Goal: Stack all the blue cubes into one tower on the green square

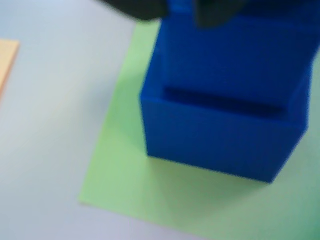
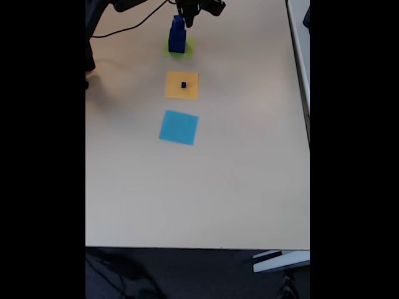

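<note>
In the wrist view a large blue cube [image 1: 220, 140] stands on the green square [image 1: 125, 180], with a smaller blue cube [image 1: 235, 55] stacked on it. At the top edge my gripper [image 1: 180, 12] has its two dark fingers [image 1: 140, 7] just above a small blue cube [image 1: 181, 5] on top of the stack, and is shut without holding it. The fixed view shows the blue tower [image 2: 177, 36] on the green square [image 2: 188, 51] at the far end of the table, the gripper [image 2: 186, 17] right above it. A tiny blue cube [image 2: 184, 85] sits on the orange square [image 2: 181, 85].
A light-blue square [image 2: 179, 127] lies nearer the camera than the orange one. A black cable [image 2: 134, 26] and the arm's base are at the far left. The table's right edge [image 2: 299, 75] borders another surface. The orange square's corner [image 1: 7, 60] shows in the wrist view.
</note>
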### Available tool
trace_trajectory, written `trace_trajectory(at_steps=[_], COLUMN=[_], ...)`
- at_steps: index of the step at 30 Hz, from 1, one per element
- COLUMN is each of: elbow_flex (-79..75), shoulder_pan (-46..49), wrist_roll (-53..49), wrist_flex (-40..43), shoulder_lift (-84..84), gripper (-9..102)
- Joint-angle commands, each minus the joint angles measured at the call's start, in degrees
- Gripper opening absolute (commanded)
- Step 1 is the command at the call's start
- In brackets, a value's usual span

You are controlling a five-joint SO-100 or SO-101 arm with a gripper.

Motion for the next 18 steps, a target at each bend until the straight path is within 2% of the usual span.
trace_trajectory(at_steps=[1,18], elbow_flex=[-3.69,-2.29], shoulder_pan=[-0.44,0.0], wrist_roll=[0.79,0.35], wrist_flex=[0.62,0.88], shoulder_lift=[5.62,6.5], gripper=[0,0])
